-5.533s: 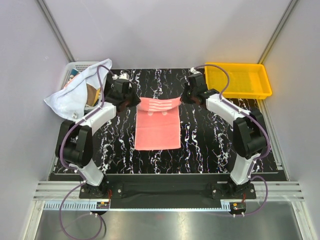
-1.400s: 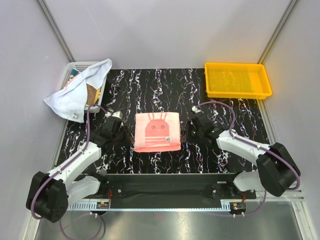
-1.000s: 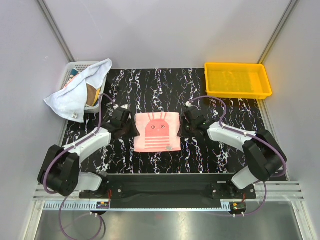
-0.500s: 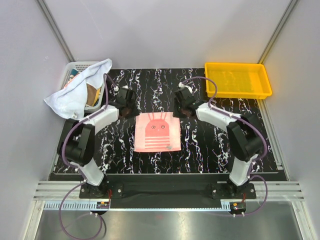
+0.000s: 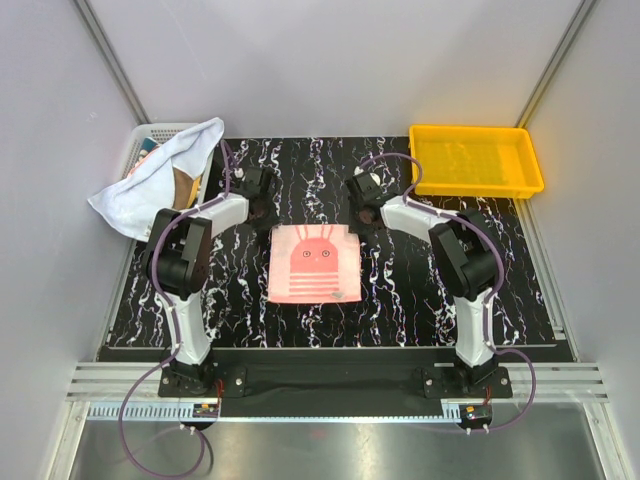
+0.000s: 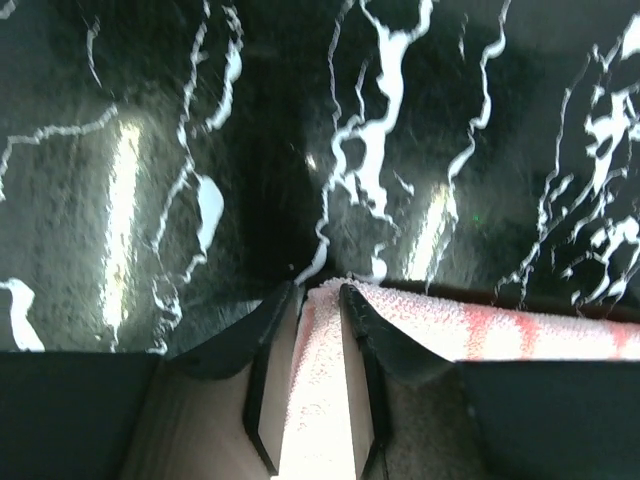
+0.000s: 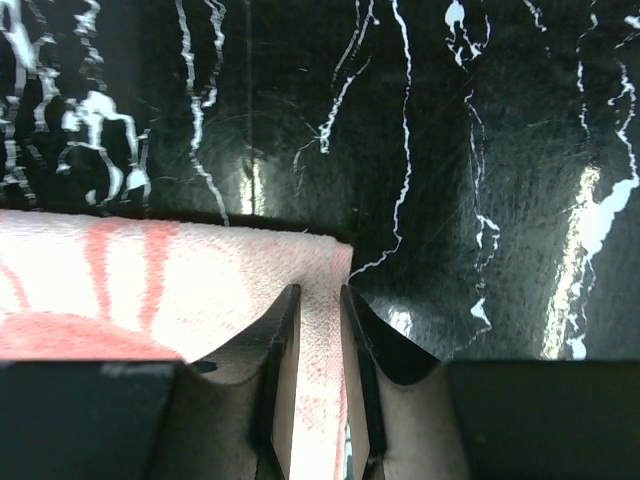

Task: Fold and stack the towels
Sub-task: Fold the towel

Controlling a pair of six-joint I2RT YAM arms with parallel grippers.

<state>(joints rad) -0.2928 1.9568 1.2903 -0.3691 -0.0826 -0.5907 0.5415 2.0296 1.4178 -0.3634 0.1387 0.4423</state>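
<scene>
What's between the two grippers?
The far edge of the pink towel, with the left gripper and right gripper part open at its corners; the top view shows it.

pink towel point(image 5: 314, 265): red stripes, face | table point(image 5: 400, 290): black, white marbling | tray point(image 5: 476, 160): yellow | basket point(image 5: 150, 131): white mesh

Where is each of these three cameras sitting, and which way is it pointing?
Top external: above and behind, looking down on the black marbled table, with both arms whole.
Left wrist: on the left arm, looking along the left gripper at a corner of the pink terry towel.
Right wrist: likewise, right gripper at the opposite corner.
Shared: all three show that towel and table.
</scene>
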